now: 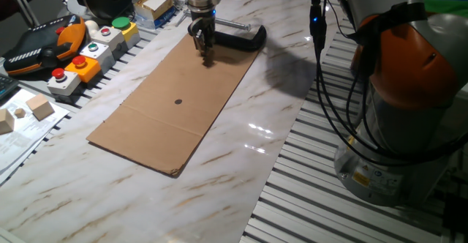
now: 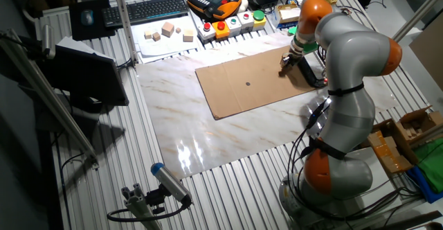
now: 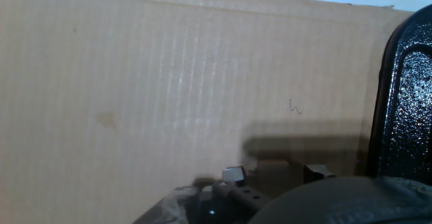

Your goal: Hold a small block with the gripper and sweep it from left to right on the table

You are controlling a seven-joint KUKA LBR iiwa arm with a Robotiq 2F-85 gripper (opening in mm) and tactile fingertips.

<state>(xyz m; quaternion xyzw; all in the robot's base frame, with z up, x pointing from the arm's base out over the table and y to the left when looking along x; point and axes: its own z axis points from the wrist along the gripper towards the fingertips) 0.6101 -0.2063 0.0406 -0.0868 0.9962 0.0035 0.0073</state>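
My black gripper point(image 1: 206, 58) point(image 2: 284, 69) points down onto the far right end of a brown cardboard sheet point(image 1: 168, 104) that lies on the white marble table point(image 1: 241, 177). In the hand view its two fingertips point(image 3: 233, 175) show at the bottom edge, with a small tan block point(image 3: 273, 169) between them and resting on the cardboard point(image 3: 169, 82). The block is too small to make out in either fixed view. The gripper point(image 3: 273, 175) is closing on it.
A black C-clamp point(image 1: 241, 38) point(image 3: 405, 102) lies just right of the gripper. Push-button boxes point(image 1: 88, 53) and an orange pendant point(image 1: 44, 45) line the left edge. Pale wooden blocks point(image 1: 40, 109) sit on paper. A dark dot point(image 1: 178, 102) marks the cardboard's middle. The arm's base point(image 1: 409, 89) stands at the right.
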